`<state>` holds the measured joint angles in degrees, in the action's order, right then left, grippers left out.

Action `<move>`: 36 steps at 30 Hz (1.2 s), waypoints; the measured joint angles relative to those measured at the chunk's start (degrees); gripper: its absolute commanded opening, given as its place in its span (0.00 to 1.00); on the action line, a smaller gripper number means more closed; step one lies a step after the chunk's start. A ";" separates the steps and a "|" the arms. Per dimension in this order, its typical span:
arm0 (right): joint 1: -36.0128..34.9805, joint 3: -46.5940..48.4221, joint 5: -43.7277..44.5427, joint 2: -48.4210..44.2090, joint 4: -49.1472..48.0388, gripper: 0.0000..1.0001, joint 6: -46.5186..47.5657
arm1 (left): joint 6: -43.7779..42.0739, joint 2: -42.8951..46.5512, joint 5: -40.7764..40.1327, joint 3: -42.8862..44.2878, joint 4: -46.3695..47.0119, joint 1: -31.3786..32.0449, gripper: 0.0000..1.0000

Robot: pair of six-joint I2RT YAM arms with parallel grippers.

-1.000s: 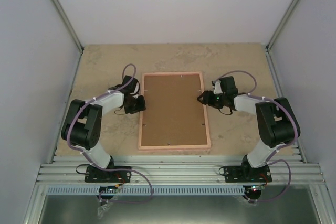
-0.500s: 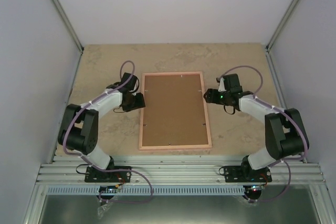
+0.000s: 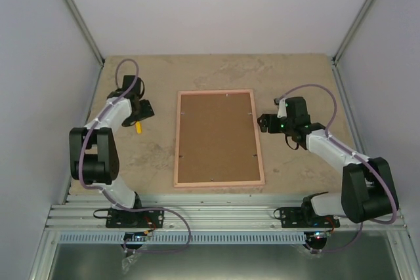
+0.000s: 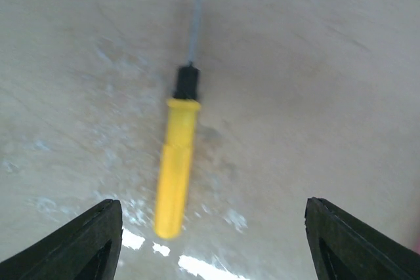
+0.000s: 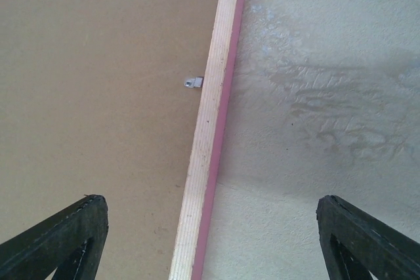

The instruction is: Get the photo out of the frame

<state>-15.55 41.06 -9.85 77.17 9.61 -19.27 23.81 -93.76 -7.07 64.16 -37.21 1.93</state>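
The frame (image 3: 260, 137) lies face down mid-table, pink rails around a brown backing board (image 3: 216, 137). The photo is hidden under that board. My right gripper (image 3: 264, 122) hovers open just off the frame's right rail (image 5: 209, 136), which runs between its fingers (image 5: 72, 234) in the right wrist view. Several small metal clips (image 5: 193, 82) sit at the board's edges. My left gripper (image 3: 145, 111) is open at the far left, apart from the frame, with nothing between its fingers (image 4: 92, 240). A yellow-handled screwdriver (image 4: 174, 175) lies on the table just ahead of it.
The screwdriver (image 3: 138, 126) rests left of the frame, blade pointing away from the left gripper. Grey walls and metal posts close in the table on three sides. Rails and both arm bases line the near edge.
Both grippers opened wider. The left arm swung from the frame's left rail out to the far left, where the screwdriver now shows. The right gripper backed slightly off the right rail.
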 measured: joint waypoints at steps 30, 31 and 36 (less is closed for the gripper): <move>-0.07 -2.16 -1.95 -1.99 -2.45 0.91 2.67 | -3.28 -18.58 3.54 10.60 -0.52 -7.08 0.12; -0.20 -2.16 -2.12 -2.23 -2.47 0.91 2.80 | -3.28 -18.51 3.82 10.60 -0.55 -7.08 0.10; -1.57 -2.16 -3.26 -2.93 -2.75 0.94 3.39 | -3.13 -17.51 6.75 9.79 -0.55 -7.10 0.06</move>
<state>-17.12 38.89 -13.10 74.24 6.85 -15.88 20.69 -111.26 -0.32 73.95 -37.76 -5.17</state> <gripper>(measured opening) 0.911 0.186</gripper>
